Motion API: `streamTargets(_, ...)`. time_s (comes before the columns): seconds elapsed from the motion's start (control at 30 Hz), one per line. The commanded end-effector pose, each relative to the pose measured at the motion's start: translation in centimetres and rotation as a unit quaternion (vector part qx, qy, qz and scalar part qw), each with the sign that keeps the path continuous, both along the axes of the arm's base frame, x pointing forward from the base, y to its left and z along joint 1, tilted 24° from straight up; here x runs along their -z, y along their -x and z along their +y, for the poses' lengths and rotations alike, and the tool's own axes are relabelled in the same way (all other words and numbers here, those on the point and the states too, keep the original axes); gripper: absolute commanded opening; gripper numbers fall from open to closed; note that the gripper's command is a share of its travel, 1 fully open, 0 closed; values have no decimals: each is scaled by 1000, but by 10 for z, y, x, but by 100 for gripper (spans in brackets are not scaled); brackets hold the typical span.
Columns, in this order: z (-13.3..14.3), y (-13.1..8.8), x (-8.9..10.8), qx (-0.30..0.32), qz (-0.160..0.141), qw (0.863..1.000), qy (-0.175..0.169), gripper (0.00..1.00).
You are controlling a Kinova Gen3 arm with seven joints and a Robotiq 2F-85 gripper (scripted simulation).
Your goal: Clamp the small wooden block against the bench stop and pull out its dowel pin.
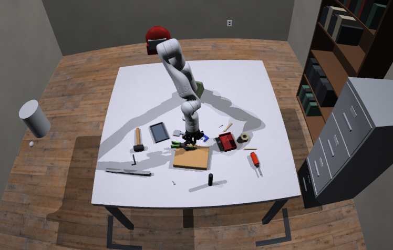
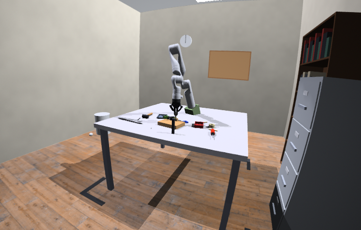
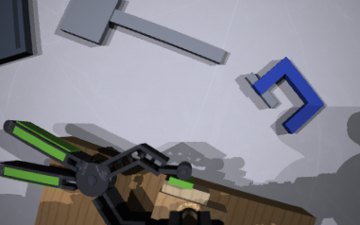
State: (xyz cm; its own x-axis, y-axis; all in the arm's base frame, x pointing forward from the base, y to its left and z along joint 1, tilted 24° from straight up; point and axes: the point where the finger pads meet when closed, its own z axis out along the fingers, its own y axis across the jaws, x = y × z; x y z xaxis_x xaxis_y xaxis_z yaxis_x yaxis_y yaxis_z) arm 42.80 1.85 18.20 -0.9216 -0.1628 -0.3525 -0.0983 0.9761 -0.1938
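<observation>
My gripper (image 1: 193,144) (image 2: 175,115) (image 3: 189,218) points down over the back of the bench board (image 1: 192,160) (image 2: 170,123) (image 3: 264,208), its fingers nearly closed around the dowel pin (image 3: 189,207). The pin's round tan top shows between the fingertips; its lower end is hidden. The spring clamp (image 1: 176,146) (image 3: 93,179) lies left of my fingers, green handles pointing left. Its upper jaw's green pad touches a pale wooden piece (image 3: 184,193) beside the pin. The other jaw runs out of the wrist view. I cannot clearly separate block from stop, or see the hole.
A grey flat tool (image 1: 176,133) (image 3: 169,37) and a blue clamp (image 1: 205,137) (image 3: 301,87) lie behind the board. A dark tray (image 1: 159,132) and a mallet (image 1: 138,147) are left. A red bin (image 1: 227,141) stands right; a black cylinder (image 1: 210,179) (image 2: 173,126) stands in front.
</observation>
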Motion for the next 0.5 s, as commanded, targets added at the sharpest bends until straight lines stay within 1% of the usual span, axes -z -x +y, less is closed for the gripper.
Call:
streamTargets(0.0,0,0,-1,1,-1,1000,-1,10)
streamTargets(0.47,0,0,-1,7,-2,1000,-3,10)
